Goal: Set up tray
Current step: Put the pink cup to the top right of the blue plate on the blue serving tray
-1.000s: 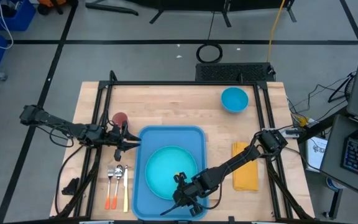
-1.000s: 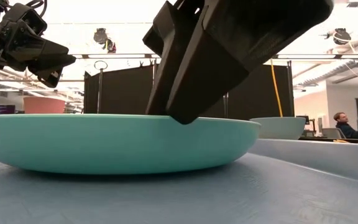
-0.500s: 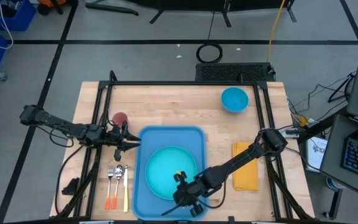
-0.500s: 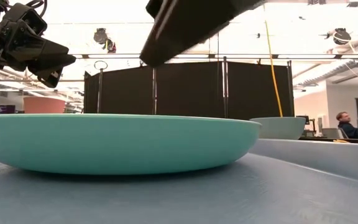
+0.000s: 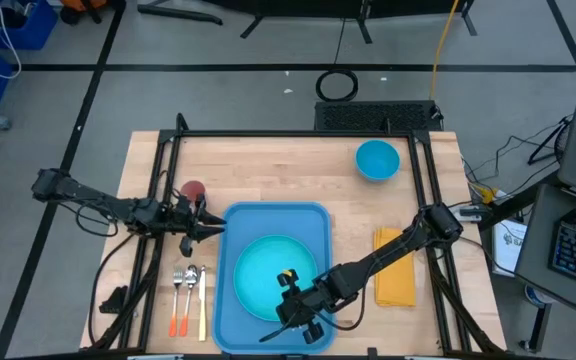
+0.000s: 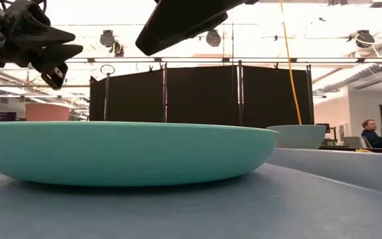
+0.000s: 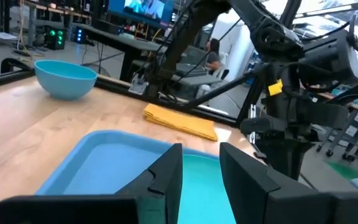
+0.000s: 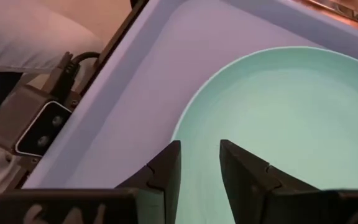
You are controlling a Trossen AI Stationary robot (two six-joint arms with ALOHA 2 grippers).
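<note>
Right hand point(image 5: 290, 312) has risen above tray point(image 5: 313, 222) on wooden table point(image 5: 268, 165).

Plate point(image 5: 273, 277) fills tray point(image 5: 313, 222) centre; right pincer point(image 5: 290, 318) above near rim; far tray strip bare.

**Bright overhead light, blown-out ceiling in the low view**

Even light fell from above on the large flat blue plastic tray point(image 5: 313, 225), leaving only soft, short shadows around it. In the low view the ceiling beyond the tray point(image 6: 337, 166) glared white, washing out detail, and the dark arm above it showed as a blurred silhouette. The tray's near surface was out of focus. In the right wrist view the tray point(image 8: 160, 74) looked pale lilac and softly lit.
</note>
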